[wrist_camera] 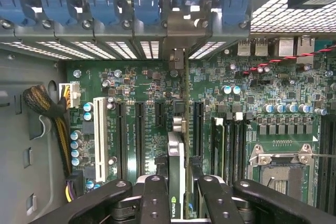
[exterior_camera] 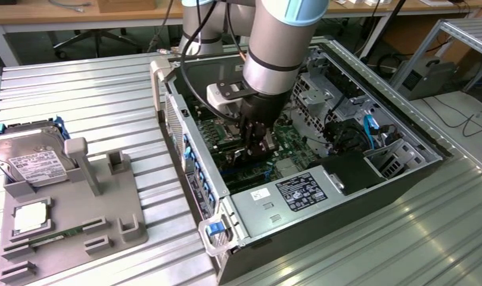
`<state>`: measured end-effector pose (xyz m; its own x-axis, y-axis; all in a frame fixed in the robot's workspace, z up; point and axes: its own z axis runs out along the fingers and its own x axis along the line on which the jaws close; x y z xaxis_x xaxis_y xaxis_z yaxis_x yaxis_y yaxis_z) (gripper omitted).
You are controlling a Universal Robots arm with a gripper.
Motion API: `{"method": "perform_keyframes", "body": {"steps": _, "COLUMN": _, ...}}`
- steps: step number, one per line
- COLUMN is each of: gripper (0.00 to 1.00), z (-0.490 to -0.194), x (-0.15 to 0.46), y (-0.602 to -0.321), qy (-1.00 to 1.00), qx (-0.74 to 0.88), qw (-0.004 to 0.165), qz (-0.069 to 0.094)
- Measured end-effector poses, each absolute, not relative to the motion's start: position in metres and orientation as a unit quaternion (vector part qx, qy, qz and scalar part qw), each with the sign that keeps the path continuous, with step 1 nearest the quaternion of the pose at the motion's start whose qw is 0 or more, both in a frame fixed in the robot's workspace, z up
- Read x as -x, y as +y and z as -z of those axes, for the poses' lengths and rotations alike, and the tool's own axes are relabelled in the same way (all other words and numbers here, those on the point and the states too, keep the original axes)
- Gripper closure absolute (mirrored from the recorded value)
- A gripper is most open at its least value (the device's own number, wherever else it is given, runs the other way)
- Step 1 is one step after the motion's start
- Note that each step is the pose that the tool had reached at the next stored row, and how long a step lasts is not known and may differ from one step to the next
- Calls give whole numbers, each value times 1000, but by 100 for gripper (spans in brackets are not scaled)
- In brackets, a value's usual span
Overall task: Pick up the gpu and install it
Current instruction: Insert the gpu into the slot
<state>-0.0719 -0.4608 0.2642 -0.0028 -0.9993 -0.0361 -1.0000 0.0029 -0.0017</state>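
Clamped on the gpu (wrist_camera: 176,182), the gripper (wrist_camera: 177,195) holds it edge-down inside the computer case (exterior_camera: 320,232), over the motherboard (wrist_camera: 252,124) slots; pickup looks done, seating unfinished.

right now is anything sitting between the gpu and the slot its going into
Nothing visible does. The gripper holds the gpu edge-on above the motherboard, its bracket end toward the rear slot openings. The slots beside it look bare; the slot directly under the card is hidden by it.
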Motion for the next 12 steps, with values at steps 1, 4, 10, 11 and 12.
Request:
{"method": "perform_keyframes", "body": {"steps": 1, "gripper": 73, "z": -264, "x": 72, "y": -461, "qy": 708, "qx": 706, "qw": 13, "qz": -12}}
{"method": "perform_keyframes", "body": {"steps": 4, "gripper": 73, "z": -263, "x": 72, "y": -461, "qy": 708, "qx": 706, "qw": 13, "qz": -12}}
{"method": "perform_keyframes", "body": {"steps": 10, "gripper": 73, "z": -263, "x": 72, "y": -461, "qy": 713, "qx": 701, "qw": 13, "qz": -12}}
{"method": "perform_keyframes", "body": {"steps": 11, "gripper": 73, "z": -263, "x": 72, "y": -461, "qy": 713, "qx": 701, "qw": 14, "qz": -12}}
{"method": "perform_keyframes", "body": {"steps": 12, "gripper": 73, "z": -263, "x": 72, "y": -461, "qy": 713, "qx": 701, "qw": 14, "qz": -12}}
